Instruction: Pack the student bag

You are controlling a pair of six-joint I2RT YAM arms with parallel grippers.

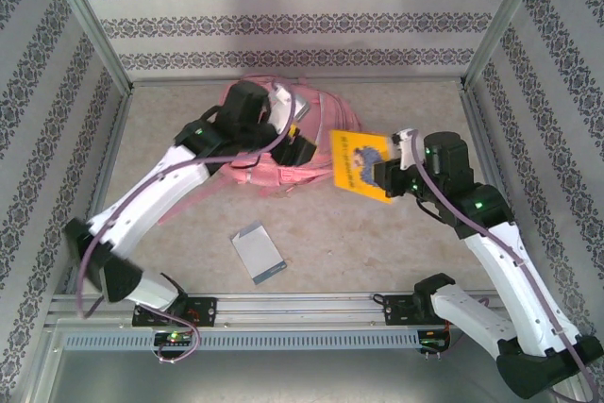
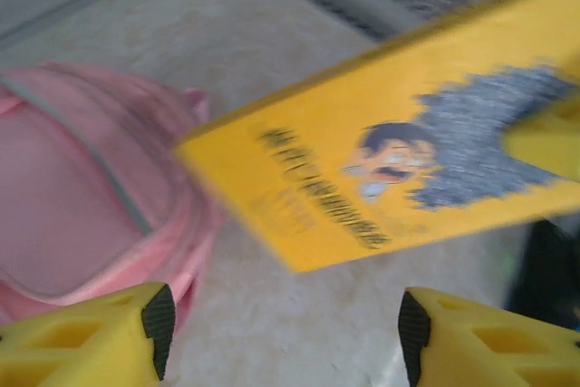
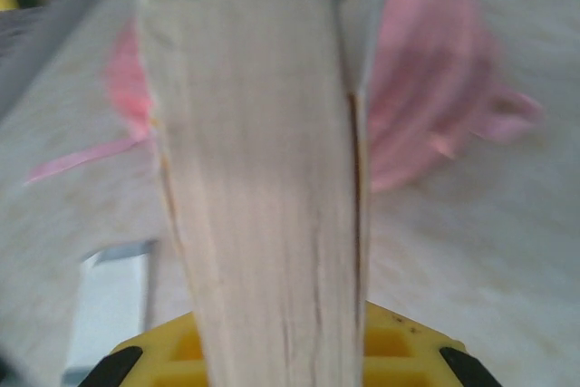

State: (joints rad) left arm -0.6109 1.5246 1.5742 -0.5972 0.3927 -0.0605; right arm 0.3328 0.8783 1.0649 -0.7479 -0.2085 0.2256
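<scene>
My left tool point(image 2: 281, 337) stands open, its two yellow fingers point(image 2: 91, 342) wide apart with nothing between them. It hangs over the student bag point(image 1: 316, 120), which lies at the far middle of the worktop point(image 1: 396, 261). In the top view my left arm reaches across the bag's left side. From my left wrist, the pink bag sits to the left and below, with a grey zip line curving over it.

My right tool point(image 1: 389, 176) is clamped on a yellow book point(image 1: 361, 162) and holds it above the worktop. In the top view the book's far edge is just beside the bag's right side; I cannot tell whether they touch. From my right wrist I see the book's pale page edge standing upright out of the tool, with the bag blurred behind it. A small grey notebook point(image 1: 258, 252) lies flat on the worktop, nearer my bases and well apart from the bag.
</scene>
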